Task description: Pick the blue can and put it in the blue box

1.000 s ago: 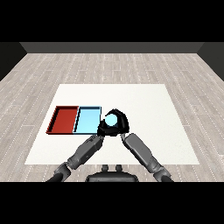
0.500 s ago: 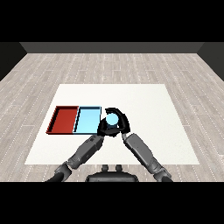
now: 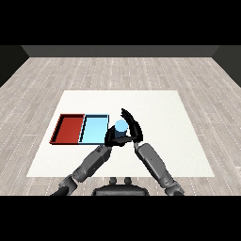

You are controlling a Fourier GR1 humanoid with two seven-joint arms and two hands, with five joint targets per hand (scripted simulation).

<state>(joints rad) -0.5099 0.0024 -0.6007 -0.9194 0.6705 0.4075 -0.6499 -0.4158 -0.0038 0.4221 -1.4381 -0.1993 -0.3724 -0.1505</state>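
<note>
Can (image 3: 121, 126) is sitting between both hands, just right of the blue tray (image 3: 94, 130) and a small gap away from its right rim in this view; whether it is resting on the counter (image 3: 160, 113) or lifted cannot be told. Compared with a second ago, the can and hands are hardly shifting sideways, staying near the tray's right rim. Right hand (image 3: 133, 127) is straightening its fingers at the can's right, letting go of it. Left hand (image 3: 112, 138) is pressing in at the can's left and lower side; whether its fingers are gripping or only resting there cannot be told. Red tray (image 3: 68, 128) is lying to the left of the blue tray, touching it. Judgement: transport is nearly done; can is likely needing a little more leftward travel over the blue tray before release.
</note>
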